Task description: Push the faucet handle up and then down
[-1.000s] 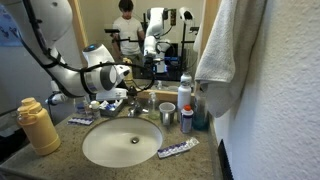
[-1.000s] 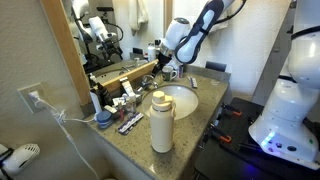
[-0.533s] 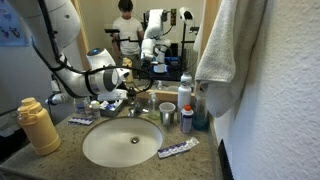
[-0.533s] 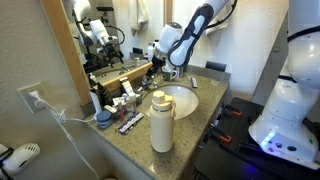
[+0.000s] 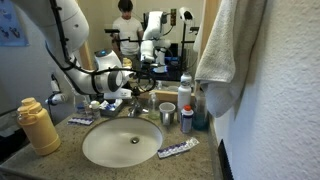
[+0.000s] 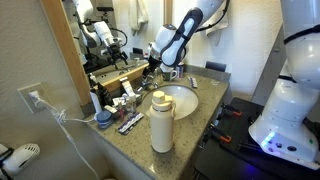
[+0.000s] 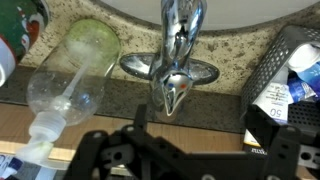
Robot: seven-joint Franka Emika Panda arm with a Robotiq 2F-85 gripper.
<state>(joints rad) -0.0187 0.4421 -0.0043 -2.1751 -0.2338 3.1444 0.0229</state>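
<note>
In the wrist view the faucet handle (image 7: pixel 172 88) is a short shiny chrome lever on a small silver faucet. Its curved spout (image 7: pixel 181 22) reaches over the white basin at the top edge. My gripper (image 7: pixel 198 125) is open, with its dark fingers on either side just below the handle and not touching it. In both exterior views the gripper (image 5: pixel 125 78) (image 6: pixel 151 67) hovers above the faucet (image 5: pixel 136 107) behind the white oval basin (image 5: pixel 96 155) (image 6: pixel 186 104). The handle itself is too small to make out there.
A clear bottle (image 7: pixel 68 78) lies left of the faucet and a black mesh basket (image 7: pixel 292 58) stands right of it. A yellow bottle (image 5: pixel 38 126), cups (image 5: pixel 166 112), a blue-capped bottle (image 5: pixel 185 104), a toothpaste tube (image 5: pixel 177 149) and a hanging towel (image 5: pixel 225 50) surround the basin. A mirror backs the counter.
The arm has swung downward and toward the mirror. The gripper has shifted slightly closer over the faucet. Nothing on the counter has moved.
</note>
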